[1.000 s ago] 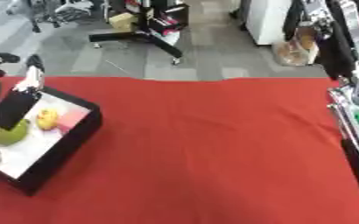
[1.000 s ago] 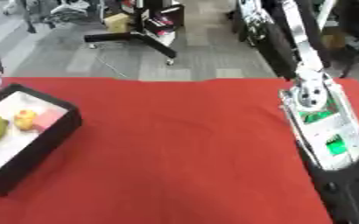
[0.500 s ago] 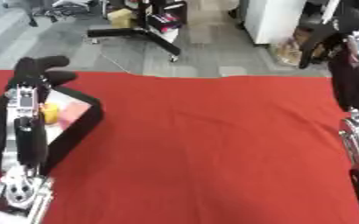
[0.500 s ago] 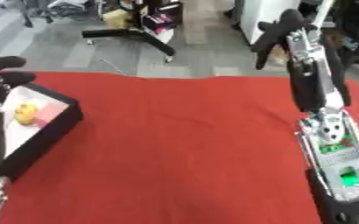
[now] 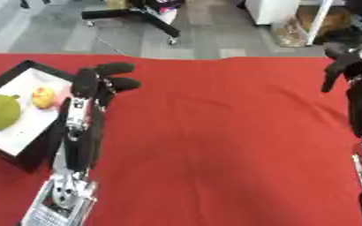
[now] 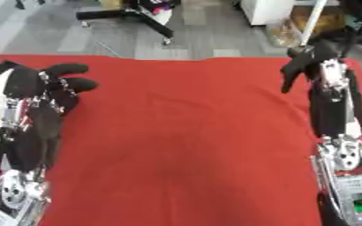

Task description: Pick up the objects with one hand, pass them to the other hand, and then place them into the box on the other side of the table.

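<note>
A black box with a white inside (image 5: 18,132) stands on the red table at the left. In it lie a green round fruit (image 5: 0,111) and a small yellow-red fruit (image 5: 43,97). My left hand (image 5: 99,84) is raised just right of the box, fingers relaxed and spread, holding nothing. My right hand (image 6: 309,62) is raised at the table's far right, fingers hanging loosely curved, empty. Both forearms stand upright from the near edge.
The red cloth (image 5: 215,145) covers the table between the two arms. Beyond the far edge is grey floor with a black chair base (image 5: 141,17) and shelving.
The left hand has moved right and the right hand has come down, both still raised above the table. The camera has shifted, so the box now shows further left.
</note>
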